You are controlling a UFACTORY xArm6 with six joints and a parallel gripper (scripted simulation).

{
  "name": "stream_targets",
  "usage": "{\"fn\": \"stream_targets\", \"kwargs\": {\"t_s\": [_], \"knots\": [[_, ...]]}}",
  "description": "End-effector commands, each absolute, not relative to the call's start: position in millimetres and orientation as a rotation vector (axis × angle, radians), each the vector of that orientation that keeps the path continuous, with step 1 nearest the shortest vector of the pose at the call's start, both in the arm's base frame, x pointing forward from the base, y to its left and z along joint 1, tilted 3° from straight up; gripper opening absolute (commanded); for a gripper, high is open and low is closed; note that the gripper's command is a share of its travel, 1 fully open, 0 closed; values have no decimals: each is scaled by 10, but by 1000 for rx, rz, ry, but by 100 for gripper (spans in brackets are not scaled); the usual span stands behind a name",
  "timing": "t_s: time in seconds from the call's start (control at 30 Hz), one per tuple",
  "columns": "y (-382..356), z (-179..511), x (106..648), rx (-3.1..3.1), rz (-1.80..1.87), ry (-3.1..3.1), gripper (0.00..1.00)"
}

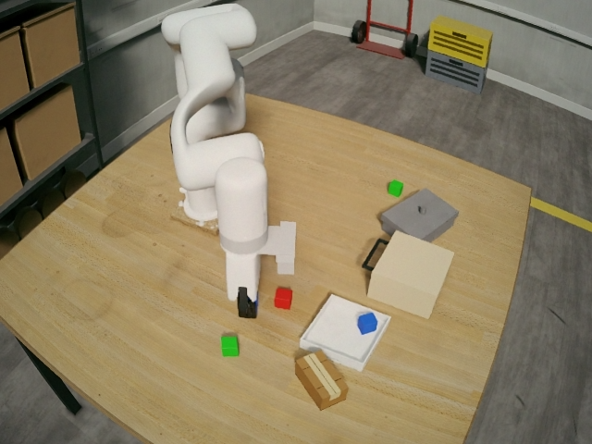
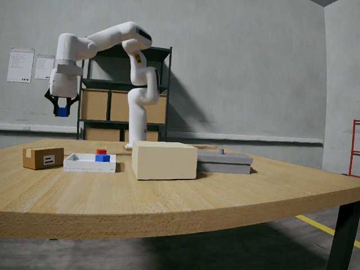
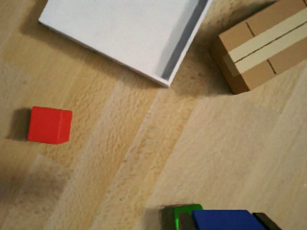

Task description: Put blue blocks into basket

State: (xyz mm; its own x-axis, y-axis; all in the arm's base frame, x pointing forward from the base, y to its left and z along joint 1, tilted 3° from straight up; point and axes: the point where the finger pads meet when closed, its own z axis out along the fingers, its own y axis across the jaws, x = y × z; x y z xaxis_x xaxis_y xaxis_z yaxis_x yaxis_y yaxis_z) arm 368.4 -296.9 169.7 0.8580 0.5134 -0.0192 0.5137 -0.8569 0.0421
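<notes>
Blue block [image 1: 257, 300] [image 2: 62, 111] [image 3: 227, 219] sits between the fingertips of the pincer [image 1: 247, 305] [image 2: 62, 111] [image 3: 229, 221], gripped above the table [image 1: 166, 310] [image 2: 185, 200] [image 3: 120, 158]

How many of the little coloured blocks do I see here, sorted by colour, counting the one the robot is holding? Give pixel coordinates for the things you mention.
Blue blocks [image 1: 367, 323] [image 2: 102, 158] [image 3: 226, 219]: 2, one in the gripper [image 1: 247, 308] [image 2: 62, 111] [image 3: 226, 221]
Green blocks [image 1: 229, 346] [image 3: 188, 209]: 2
Red block [image 1: 283, 298] [image 2: 101, 151] [image 3: 49, 125]: 1
Total in sight: 5

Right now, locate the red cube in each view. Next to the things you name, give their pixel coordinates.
Top: the red cube [image 1: 283, 298] [image 3: 50, 125] [image 2: 101, 151], lower centre, right of the gripper.
Exterior: left of centre, partly hidden behind a blue cube.
Wrist: left side, mid-height.
Shared landmark: the shallow white tray [image 1: 334, 329] [image 2: 88, 166] [image 3: 115, 43].
</notes>
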Motion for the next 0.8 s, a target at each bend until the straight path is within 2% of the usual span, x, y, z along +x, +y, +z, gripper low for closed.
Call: {"fn": "stream_targets", "kwargs": {"t_s": [0.0,0.77], "knots": [[-2969,1798,3689,2982,-9,825,0],[-2949,1875,3733,2945,-12,949,0]]}}
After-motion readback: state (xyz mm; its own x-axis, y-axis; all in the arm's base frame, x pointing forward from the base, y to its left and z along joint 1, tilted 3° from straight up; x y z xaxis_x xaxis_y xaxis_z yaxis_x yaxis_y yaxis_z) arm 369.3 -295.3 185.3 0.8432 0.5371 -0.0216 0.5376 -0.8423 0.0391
